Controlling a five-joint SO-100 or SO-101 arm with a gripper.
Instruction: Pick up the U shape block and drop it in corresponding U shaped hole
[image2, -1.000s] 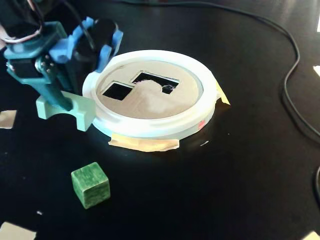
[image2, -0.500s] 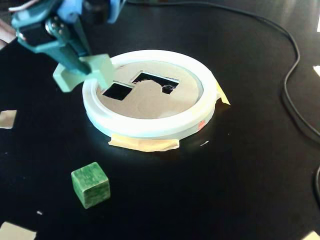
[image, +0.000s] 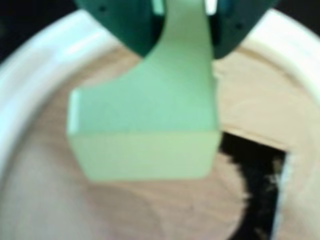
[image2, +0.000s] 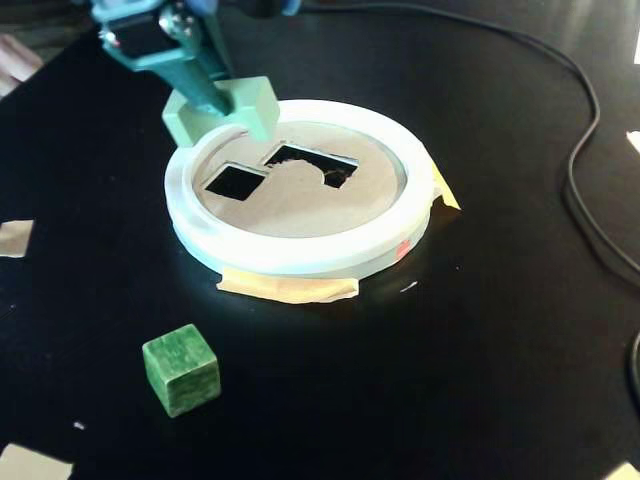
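My teal gripper (image2: 215, 100) is shut on a pale green U shape block (image2: 240, 108) and holds it over the far left rim of a white round sorter (image2: 300, 255). In the wrist view the block (image: 150, 120) hangs from between my fingers (image: 185, 30), its thin middle clamped between them, just above the cardboard lid (image: 75, 200). The U shaped hole (image2: 315, 162) lies to the right of the block in the fixed view; part of it shows dark at the wrist view's lower right (image: 260, 185). A square hole (image2: 233, 181) is cut beside it.
A dark green cube (image2: 181, 369) sits on the black table in front of the sorter. Masking tape (image2: 288, 288) holds the sorter down. A black cable (image2: 585, 150) runs along the right. Scraps of tape (image2: 14, 237) lie at the left edge.
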